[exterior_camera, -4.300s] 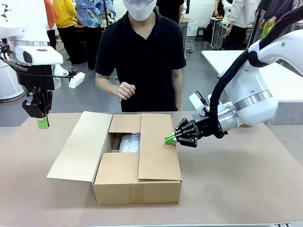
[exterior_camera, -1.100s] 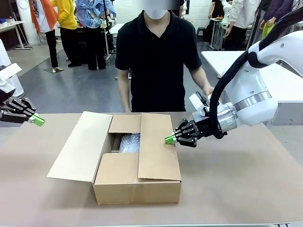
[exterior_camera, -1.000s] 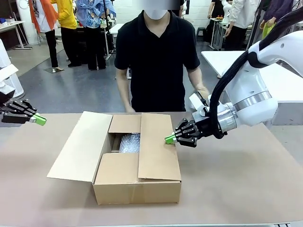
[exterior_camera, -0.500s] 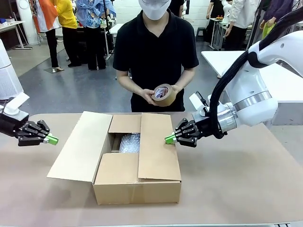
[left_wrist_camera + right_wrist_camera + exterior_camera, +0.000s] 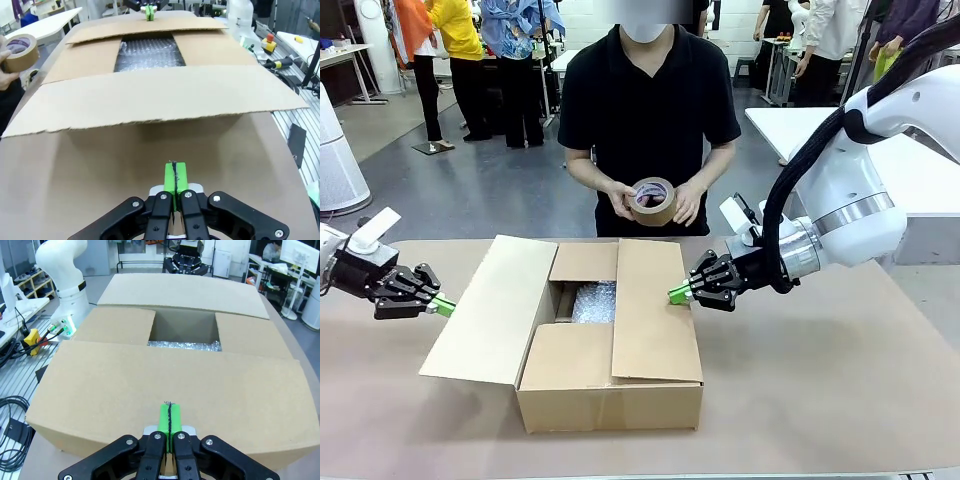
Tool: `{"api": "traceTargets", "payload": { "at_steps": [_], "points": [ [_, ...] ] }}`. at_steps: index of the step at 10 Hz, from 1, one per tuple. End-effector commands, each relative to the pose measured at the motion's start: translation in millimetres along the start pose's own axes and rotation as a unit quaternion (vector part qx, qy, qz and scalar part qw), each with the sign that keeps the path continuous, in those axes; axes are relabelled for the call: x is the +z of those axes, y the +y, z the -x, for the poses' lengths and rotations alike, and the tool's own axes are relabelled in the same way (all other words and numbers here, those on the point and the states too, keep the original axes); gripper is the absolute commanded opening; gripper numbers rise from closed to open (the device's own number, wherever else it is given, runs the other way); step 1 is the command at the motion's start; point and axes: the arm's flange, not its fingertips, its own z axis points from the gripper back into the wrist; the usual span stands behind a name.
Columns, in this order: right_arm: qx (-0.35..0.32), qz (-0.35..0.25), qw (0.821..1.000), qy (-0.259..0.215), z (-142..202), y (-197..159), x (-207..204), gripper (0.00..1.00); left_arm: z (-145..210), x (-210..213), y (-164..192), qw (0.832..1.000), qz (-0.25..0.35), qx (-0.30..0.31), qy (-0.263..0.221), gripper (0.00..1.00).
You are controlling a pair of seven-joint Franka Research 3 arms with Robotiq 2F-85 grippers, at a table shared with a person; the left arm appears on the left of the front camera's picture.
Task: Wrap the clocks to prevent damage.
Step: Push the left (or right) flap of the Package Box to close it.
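The clocks are hidden. A cardboard box (image 5: 620, 345) stands mid-table with its right flap folded down, its left flap (image 5: 485, 310) spread outward, and bubble wrap (image 5: 594, 302) showing in the gap. My left gripper (image 5: 442, 306) is shut and empty, its tips just short of the left flap's edge (image 5: 150, 95). My right gripper (image 5: 678, 294) is shut, its tips at the folded right flap (image 5: 175, 380). Bubble wrap (image 5: 184, 345) lies in the opening beyond. The person holds a roll of brown tape (image 5: 652, 200) in both hands behind the box.
Brown paper covers the table (image 5: 820, 380), with free room to the right of the box and in front of it. The person stands close to the far edge. A white table (image 5: 920, 170) is at the back right.
My left arm has come down and moved right, from the far left toward the box's open flap. The person has brought up a tape roll in both hands. My right arm has not moved.
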Motion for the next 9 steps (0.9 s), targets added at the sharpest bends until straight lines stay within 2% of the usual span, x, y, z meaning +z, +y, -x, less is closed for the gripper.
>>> {"api": "traceTargets", "payload": {
  "at_steps": [1,9],
  "points": [
    [-0.008,0.004,1.0,-0.002,4.3,1.8,-3.0,0.01,-8.8,-7.4,-8.6,1.0,0.001,0.0,-0.024,0.0],
    [-0.008,0.004,1.0,-0.002,4.3,1.8,-3.0,0.01,-43.9,-62.2,-15.0,0.999,0.024,-0.011,-0.047,0.0]
  ]
}}
